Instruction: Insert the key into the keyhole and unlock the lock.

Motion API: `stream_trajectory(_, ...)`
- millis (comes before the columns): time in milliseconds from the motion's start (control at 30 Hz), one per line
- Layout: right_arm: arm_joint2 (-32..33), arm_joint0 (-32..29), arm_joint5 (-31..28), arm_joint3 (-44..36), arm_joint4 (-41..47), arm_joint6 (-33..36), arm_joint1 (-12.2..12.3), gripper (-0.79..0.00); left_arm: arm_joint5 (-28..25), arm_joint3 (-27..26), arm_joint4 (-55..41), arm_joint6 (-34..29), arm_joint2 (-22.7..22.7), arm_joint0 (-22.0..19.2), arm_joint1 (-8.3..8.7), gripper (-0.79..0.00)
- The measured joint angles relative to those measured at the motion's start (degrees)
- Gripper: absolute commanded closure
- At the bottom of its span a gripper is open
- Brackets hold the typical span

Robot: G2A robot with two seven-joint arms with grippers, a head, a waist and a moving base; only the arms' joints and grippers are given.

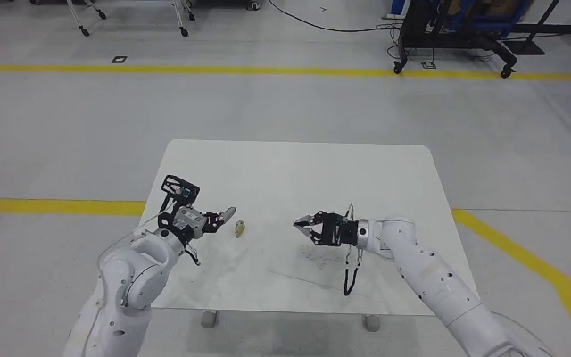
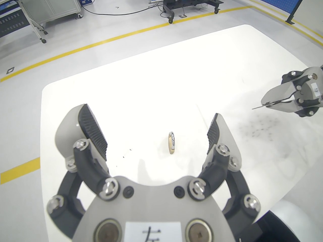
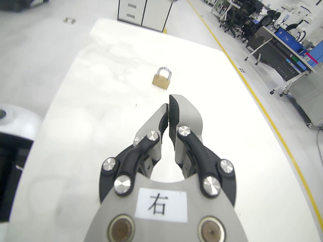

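A small brass padlock (image 1: 239,228) with a silver shackle lies on the white table (image 1: 294,170), left of the middle. In the left wrist view the padlock (image 2: 172,142) shows edge-on, just beyond my left gripper (image 2: 150,112), which is open and holds nothing. That left gripper (image 1: 223,217) hovers close beside the lock. My right gripper (image 1: 300,224) is further right, shut on a thin metal key (image 2: 258,107) whose tip sticks out toward the lock. In the right wrist view the padlock (image 3: 162,79) lies a short way past the closed right gripper (image 3: 168,103); the key is hidden between the pads.
Dark scuff marks (image 2: 260,129) spot the tabletop under the right gripper. A black cable (image 1: 351,268) hangs from the right forearm. Yellow floor lines (image 1: 268,69) run behind and beside the table. The far half of the table is bare.
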Motion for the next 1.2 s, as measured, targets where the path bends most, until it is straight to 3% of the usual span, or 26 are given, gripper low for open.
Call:
stream_trajectory(100,0.55,0.27,-5.04,2.43,9.72,-3.99,-0.46,0.0,0.01,0.23,-0.34,0.64,0.02,-0.04,-0.01,-0.785)
stream_trajectory(167,0.05,0.6,-8.8,3.94,15.95,-6.85,-0.87,0.0,-2.87,1.23,-3.64,2.06,0.18,-0.05,-0.04,-0.785)
stream_trajectory(367,-5.8,2.41,-9.61,8.14,27.15,-12.32,-1.15,0.0,-13.61,6.77,-28.38,-2.46,-3.19,-1.2,0.47,-0.785)
stream_trajectory(467,-8.71,3.77,-9.61,9.59,30.21,-14.24,-1.03,0.0,-12.05,8.63,-37.57,-5.13,-4.15,-2.28,0.65,-0.785)
stream_trajectory(733,-10.09,4.86,-9.62,10.89,30.65,-14.39,-0.82,0.0,-11.46,8.49,-37.25,-5.24,-4.16,-2.34,0.67,-0.785)
stream_trajectory(833,-10.12,4.82,-9.62,10.84,30.69,-14.36,-0.84,0.0,-12.56,8.38,-42.29,-5.57,-2.44,-1.88,0.53,-0.785)
stream_trajectory(1000,-14.68,3.33,-9.62,9.42,41.19,-10.99,-1.72,0.0,-13.09,12.56,-64.29,-18.04,-0.72,-5.02,0.96,-0.785)
stream_trajectory(1167,-24.43,5.76,-9.62,7.41,58.8,-5.84,-2.7,0.0,-15.88,14.57,-71.69,-28.07,-0.27,-7.86,1.66,-0.779)
stream_trajectory(1200,-26.24,6.53,-9.62,7.5,61.92,-4.37,-2.79,0.0,-16.82,14.47,-71.65,-29.31,0.21,-8.01,1.74,-0.61)
